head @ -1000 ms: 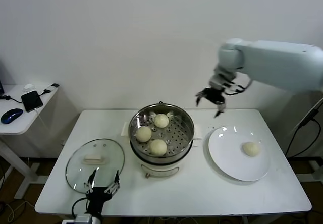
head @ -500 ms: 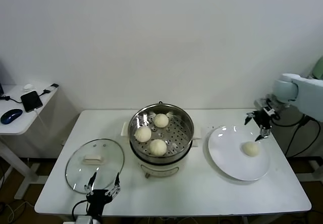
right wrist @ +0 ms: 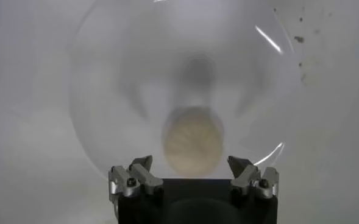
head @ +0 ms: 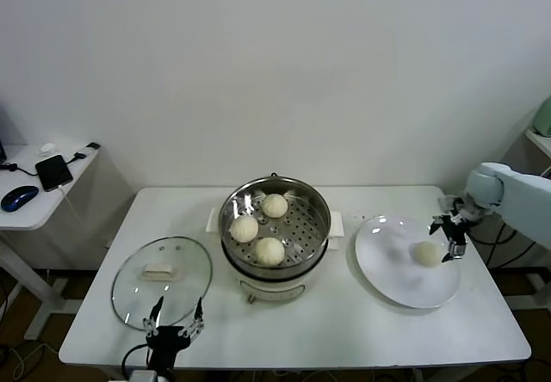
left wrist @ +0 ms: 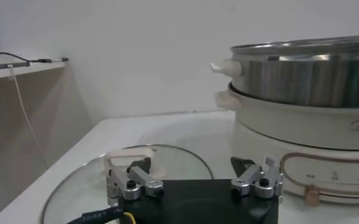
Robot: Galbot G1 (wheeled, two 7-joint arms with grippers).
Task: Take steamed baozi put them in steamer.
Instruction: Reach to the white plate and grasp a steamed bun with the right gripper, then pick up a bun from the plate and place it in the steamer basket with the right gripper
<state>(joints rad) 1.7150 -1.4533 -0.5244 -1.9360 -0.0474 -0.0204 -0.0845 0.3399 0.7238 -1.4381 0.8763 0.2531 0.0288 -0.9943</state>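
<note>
Closing in on the last bun [head: 427, 254]: right gripper [head: 448, 235] hangs at the plate's [head: 392, 274] far right edge, just beside the bun, fingers spread wide, nothing held. In the right wrist view the bun [right wrist: 192, 141] sits centred between the two fingertips [right wrist: 140, 176], so it looks lined up for a straddle grasp.

Handling, my read:
- Bun is soft dough, light, smooth matte skin, round dome. Will dent or tear if squeezed hard.
- Take it across the widest part, low on the sides, with a light close. Pinching near the top would likely let it slip out.
- Plate is flat, glossy white and slick, so the bun may slide if nudged by one finger first. Both fingers should land together.

Other three buns [head: 269, 249] are already in the steamer [head: 275, 266], spaced apart on the perforated steel tray. There is free tray on the right side for the fourth. The steamer is a shiny steel pot on a cream plastic base, hard and rigid, with a raised rim the bun has to clear.

Left gripper [head: 174, 323] is parked at the table's [head: 344, 330] near edge, over the glass lid [head: 162, 279], fingers apart, empty. The lid lies flat on the table left of the steamer, white handle up.
</note>
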